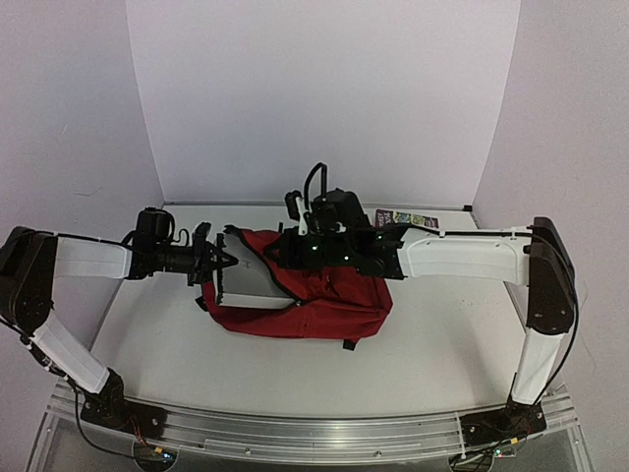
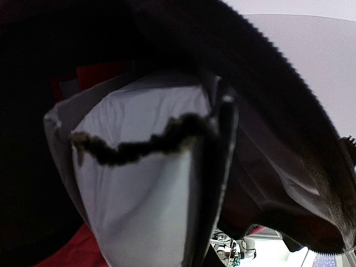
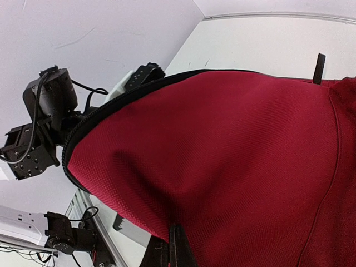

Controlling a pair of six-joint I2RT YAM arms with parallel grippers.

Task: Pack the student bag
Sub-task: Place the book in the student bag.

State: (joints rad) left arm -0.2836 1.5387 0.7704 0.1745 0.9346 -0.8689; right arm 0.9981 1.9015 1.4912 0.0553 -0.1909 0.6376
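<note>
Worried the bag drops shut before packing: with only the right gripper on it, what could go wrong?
The left gripper seems to hold only the zipper edge of the student bag; that thin hold could slip and the opening collapse. The right gripper pinches just a small fold of red fabric, which could pull free. The book lies far behind the bag; fetching it likely means releasing a hold.

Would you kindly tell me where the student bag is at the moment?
In the top view the student bag lies at the middle of the table, its open mouth facing the left gripper, with the right gripper over its top edge.
</note>
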